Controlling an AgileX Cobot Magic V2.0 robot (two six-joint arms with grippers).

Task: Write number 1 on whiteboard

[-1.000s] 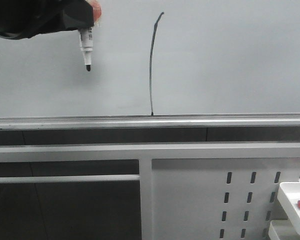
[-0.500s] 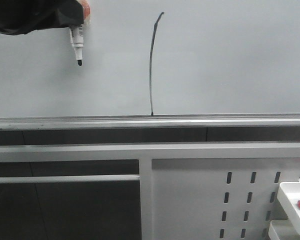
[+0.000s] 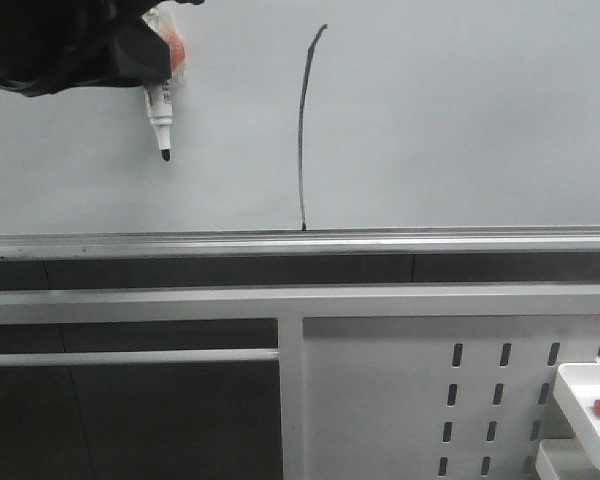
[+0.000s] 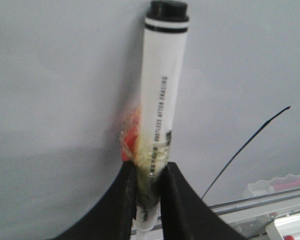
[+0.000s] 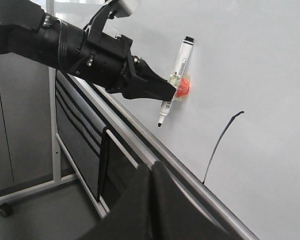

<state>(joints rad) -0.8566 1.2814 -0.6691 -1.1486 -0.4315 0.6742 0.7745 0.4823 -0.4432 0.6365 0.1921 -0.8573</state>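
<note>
The number 1 (image 3: 301, 130) is a thin black stroke on the whiteboard (image 3: 460, 120), running from a small hook at its top down to the rail. It also shows in the left wrist view as the stroke (image 4: 245, 147) and in the right wrist view as the stroke (image 5: 219, 145). My left gripper (image 3: 156, 62) is at the upper left, shut on a white marker (image 3: 161, 112) whose black tip points down, well left of the stroke. Orange-red tape sits at the grip. The marker (image 4: 162, 90) stands between the left gripper's (image 4: 150, 172) jaws. My right gripper (image 5: 153, 171) is shut on nothing, low beside the board.
A silver rail (image 3: 400, 240) runs along the board's lower edge. Below it are a white frame and a perforated metal panel (image 3: 400, 400). A white tray (image 3: 580, 385) holding a red-capped item sits at the lower right. The stand's leg with a caster (image 5: 5, 209) is on the floor.
The left gripper carried the marker left and slightly up, away from the stroke, then dropped it a little lower. The stroke itself is unchanged.
</note>
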